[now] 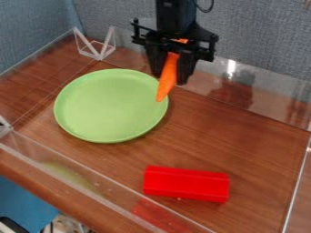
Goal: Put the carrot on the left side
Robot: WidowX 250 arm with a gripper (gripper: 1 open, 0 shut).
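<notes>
From the camera, the gripper is pointing down with its jaws clamped on the carrot, which is hanging tilted below it, tip lowest, off the table. The green plate is lying below and to the left of the gripper, its right rim under the carrot's tip. The red block is sitting well apart, toward the front edge.

carrot top hidden between the fingers, arm cut off by top edge
</notes>
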